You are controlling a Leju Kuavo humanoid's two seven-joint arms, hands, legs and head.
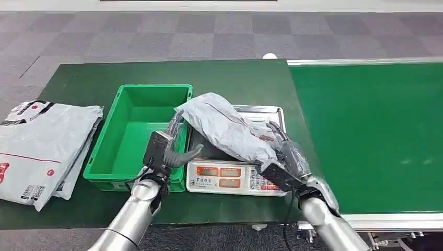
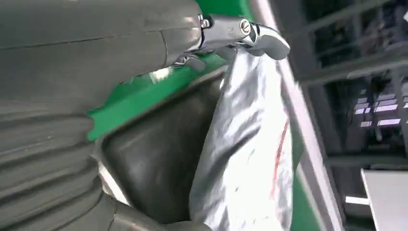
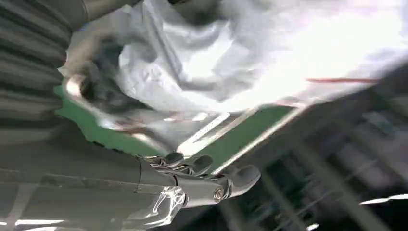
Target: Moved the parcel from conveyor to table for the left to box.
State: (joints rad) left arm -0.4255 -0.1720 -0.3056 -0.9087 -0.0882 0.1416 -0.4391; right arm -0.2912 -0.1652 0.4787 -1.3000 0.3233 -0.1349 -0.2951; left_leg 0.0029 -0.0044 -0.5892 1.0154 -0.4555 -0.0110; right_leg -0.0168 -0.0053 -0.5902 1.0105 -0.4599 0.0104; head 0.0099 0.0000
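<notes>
Green-matted table (image 1: 78, 206), scale (image 1: 237, 175) between both hands. Right hand (image 1: 284, 151) open at grey parcel (image 1: 224, 125); left hand (image 1: 170, 146) at its far end, also open. Best secure left grip, then lift toward green box (image 1: 112, 157) just beyond left hand.

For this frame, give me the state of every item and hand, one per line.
Parcel: grey bag, lying tilted over the scale, an open hand at each end.
Scale: on the table, displays facing the robot, mostly covered by the parcel.
Box: green, open, nothing inside.
Left hand: open at the parcel's left end.
Right hand: open at the parcel's right end.
Bags: stacked flat at the table's left.
</notes>
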